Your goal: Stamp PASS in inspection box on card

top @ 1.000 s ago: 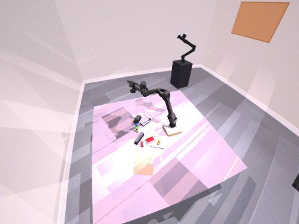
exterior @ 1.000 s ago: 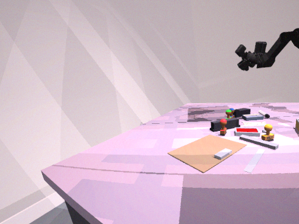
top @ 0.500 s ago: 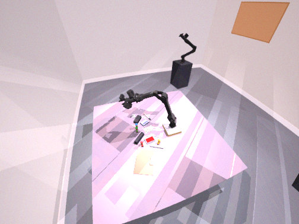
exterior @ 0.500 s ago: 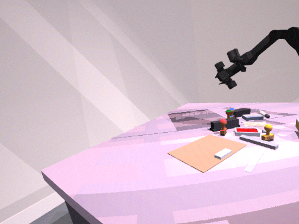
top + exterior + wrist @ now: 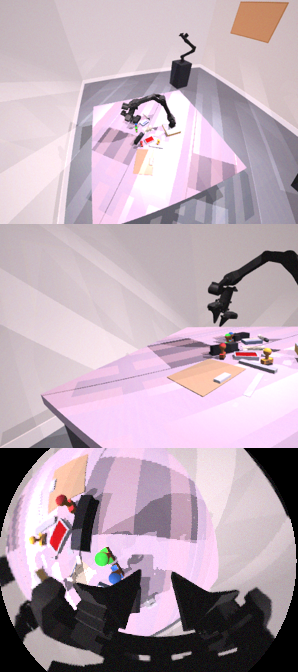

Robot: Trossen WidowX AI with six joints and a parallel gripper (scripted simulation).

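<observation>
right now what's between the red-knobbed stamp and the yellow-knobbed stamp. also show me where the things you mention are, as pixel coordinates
The red ink pad (image 5: 149,139) (image 5: 246,354) (image 5: 59,536) lies between them, as the top and exterior views show.
</observation>
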